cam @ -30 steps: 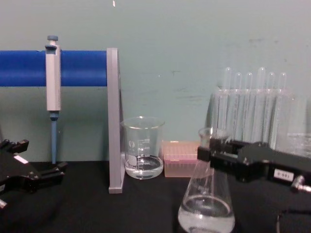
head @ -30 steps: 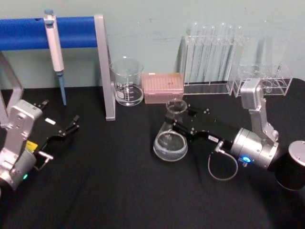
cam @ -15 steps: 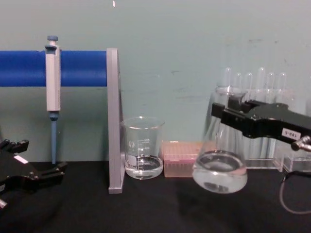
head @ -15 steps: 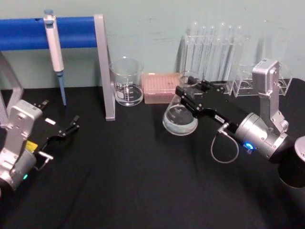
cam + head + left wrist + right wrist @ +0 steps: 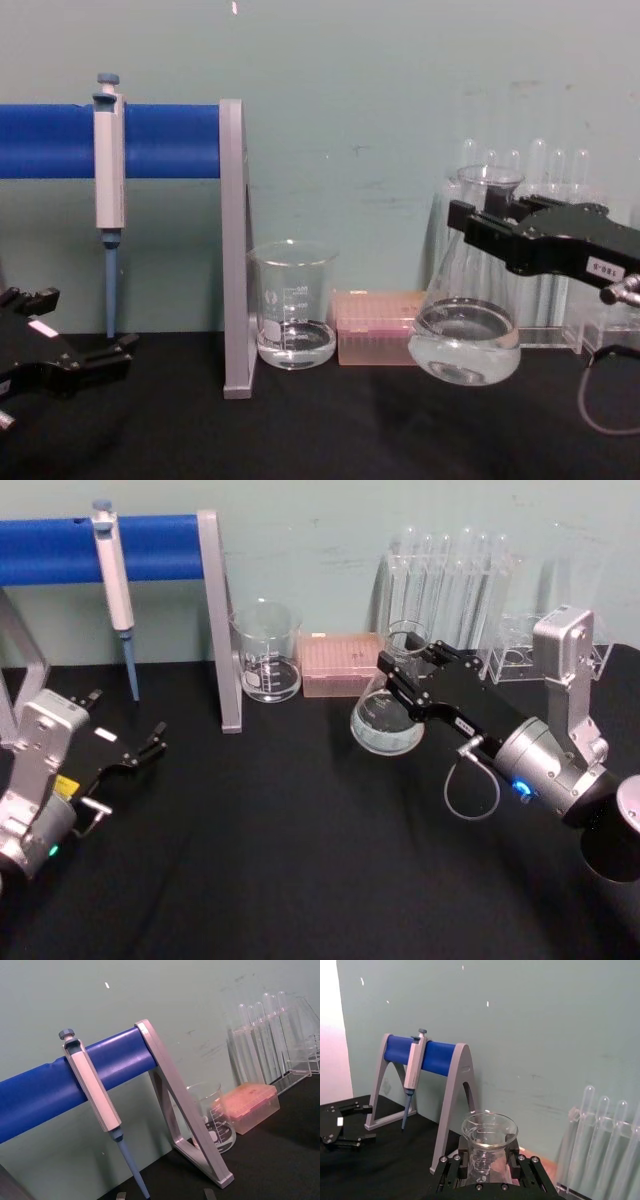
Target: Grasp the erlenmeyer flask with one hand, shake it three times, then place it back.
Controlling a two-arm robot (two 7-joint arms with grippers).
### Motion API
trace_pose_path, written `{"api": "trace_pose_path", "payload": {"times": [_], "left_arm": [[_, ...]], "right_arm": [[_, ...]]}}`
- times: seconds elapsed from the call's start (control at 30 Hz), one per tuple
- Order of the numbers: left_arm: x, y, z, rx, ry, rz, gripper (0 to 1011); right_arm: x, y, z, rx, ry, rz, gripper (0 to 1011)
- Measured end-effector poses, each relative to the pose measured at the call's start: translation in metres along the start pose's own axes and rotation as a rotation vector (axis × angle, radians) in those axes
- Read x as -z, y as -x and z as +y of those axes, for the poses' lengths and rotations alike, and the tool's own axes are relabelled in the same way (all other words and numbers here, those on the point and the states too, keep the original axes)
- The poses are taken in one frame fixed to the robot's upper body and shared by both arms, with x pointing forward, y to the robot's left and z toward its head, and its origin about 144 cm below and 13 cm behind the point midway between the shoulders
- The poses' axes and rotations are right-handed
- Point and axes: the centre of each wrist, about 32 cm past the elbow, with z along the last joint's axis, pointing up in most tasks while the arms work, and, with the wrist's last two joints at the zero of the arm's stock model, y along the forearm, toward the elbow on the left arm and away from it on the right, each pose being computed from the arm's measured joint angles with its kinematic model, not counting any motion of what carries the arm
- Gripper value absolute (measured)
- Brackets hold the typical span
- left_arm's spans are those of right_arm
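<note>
Erlenmeyer flask [image 5: 465, 340] now higher in right pincer [image 5: 486, 224]

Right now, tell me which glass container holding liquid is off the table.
The cone-shaped flask, clamped at its neck by the right gripper; the beaker stands on the table.

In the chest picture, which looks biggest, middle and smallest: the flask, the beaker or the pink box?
1. Erlenmeyer flask, held up by the right gripper; likely nearer the camera, so maybe flattered.
2. Beaker.
3. Pink box, clearly lowest.
Left gripper sits idle at the left.
</note>
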Motion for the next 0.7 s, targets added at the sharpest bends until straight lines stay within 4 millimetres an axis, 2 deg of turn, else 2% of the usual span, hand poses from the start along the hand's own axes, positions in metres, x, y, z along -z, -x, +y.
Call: {"api": "trace_pose_path", "payload": {"times": [0.3,0.7], "left_arm": [[0.0,0.0,0.0,0.0,0.0,0.0,1001],[0.0,0.0,0.0,0.0,0.0,0.0,1001]], "right_arm": [[0.001,0.002,0.002,-0.046,-0.02,0.006,449],[-0.001,0.018,0.015,-0.254,-0.026,-0.004,449]]}}
